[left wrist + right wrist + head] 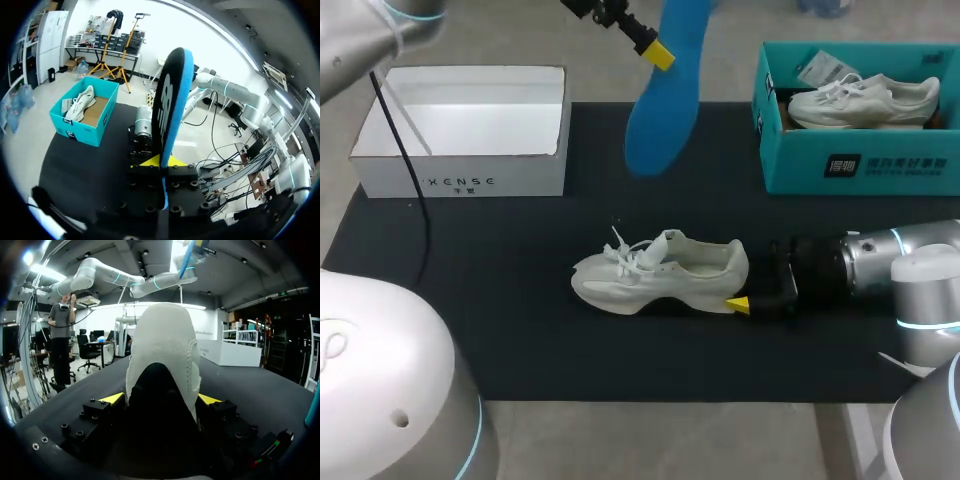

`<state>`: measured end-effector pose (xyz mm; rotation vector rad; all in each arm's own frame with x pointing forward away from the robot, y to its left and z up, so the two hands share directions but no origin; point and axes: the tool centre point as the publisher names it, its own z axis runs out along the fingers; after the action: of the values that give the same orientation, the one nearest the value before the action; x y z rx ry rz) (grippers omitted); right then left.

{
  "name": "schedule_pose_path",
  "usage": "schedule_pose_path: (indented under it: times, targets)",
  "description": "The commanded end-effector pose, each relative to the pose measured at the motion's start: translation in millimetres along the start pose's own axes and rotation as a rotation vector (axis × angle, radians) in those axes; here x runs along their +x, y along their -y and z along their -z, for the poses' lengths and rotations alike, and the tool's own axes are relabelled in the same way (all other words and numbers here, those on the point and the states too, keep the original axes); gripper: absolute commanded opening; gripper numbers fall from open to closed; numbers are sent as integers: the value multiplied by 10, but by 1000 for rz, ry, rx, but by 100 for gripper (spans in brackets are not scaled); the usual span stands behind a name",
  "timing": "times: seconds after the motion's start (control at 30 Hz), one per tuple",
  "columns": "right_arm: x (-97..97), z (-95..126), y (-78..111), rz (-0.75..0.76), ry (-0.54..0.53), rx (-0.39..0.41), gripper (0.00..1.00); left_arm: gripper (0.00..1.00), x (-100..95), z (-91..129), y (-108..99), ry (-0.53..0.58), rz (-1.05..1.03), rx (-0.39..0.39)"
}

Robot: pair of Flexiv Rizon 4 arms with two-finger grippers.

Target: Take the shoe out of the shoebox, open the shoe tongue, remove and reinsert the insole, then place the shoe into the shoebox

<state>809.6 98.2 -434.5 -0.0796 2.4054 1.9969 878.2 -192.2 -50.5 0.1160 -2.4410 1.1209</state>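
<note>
The left gripper (660,55) pinches the blue insole (665,105), which hangs upright just beyond the shoe (660,272). The shoe lies toe-left, its heel clamped by the right gripper (742,305).

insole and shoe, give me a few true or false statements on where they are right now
1. The left jaws hold the blue insole up in the air, out of the shoe. True.
2. The white shoe lies inside the white box. False: it sits on the black mat, between the two boxes.
3. The right jaws grip the white shoe at its heel. True.
4. The teal box is empty. False: it holds a second shoe.
</note>
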Motion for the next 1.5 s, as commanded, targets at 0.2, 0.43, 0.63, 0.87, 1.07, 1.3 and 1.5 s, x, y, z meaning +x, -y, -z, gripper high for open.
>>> schedule_pose_path:
  times: [0.2,0.43,0.63,0.87,1.07,1.3,1.5]
  targets:
    - [-11,-31,47,0,1,0,0,0,-256,181,-45,-392,177,0]
    - [-11,-31,47,0,1,0,0,0,-183,233,-221,-376,179,147]
    - [-11,-31,47,0,1,0,0,0,-92,221,-258,-299,171,189]
    - [-11,-31,47,0,1,0,0,0,-46,215,-229,-265,203,219]
    - [-11,-31,47,0,1,0,0,0,-199,190,-88,-226,251,258]
    - [-11,-31,47,0,1,0,0,0,-320,126,8,-279,233,199]
    - [-11,-31,47,0,1,0,0,0,-314,125,3,-277,248,204]
